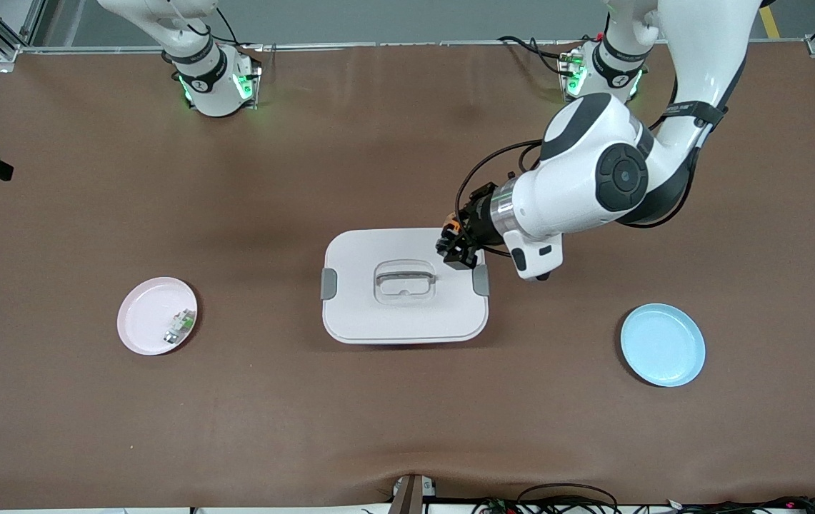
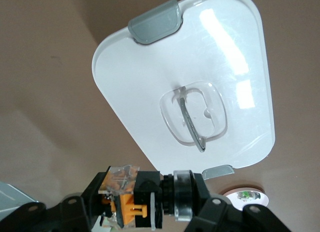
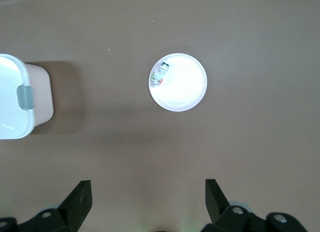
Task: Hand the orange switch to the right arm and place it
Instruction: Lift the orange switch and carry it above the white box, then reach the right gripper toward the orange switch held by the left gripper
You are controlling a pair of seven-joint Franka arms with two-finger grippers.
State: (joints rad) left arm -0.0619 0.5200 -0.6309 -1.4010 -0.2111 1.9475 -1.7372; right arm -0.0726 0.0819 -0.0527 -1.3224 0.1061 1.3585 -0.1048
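Note:
The orange switch [image 1: 454,230], a stubby black part with orange on it, is held in the air over the corner of the white box lid [image 1: 378,321] toward the left arm's end. My left gripper [image 1: 453,246] is shut on it. In the left wrist view the orange switch [image 2: 131,208] lies crosswise between the black fingers of the left gripper [image 2: 145,204], with the lid [image 2: 225,67] below. My right gripper [image 3: 147,184] hangs high over bare table, open with nothing between its fingers. It is mostly out of the front view; only its fingertips, at the left edge, and that arm's base show there.
A pink plate [image 1: 146,314] toward the right arm's end carries a small whitish-grey part with a green spot [image 1: 178,326]; the right wrist view shows the pink plate [image 3: 182,85] too. A blue plate [image 1: 662,345] lies toward the left arm's end. Brown table surrounds the box.

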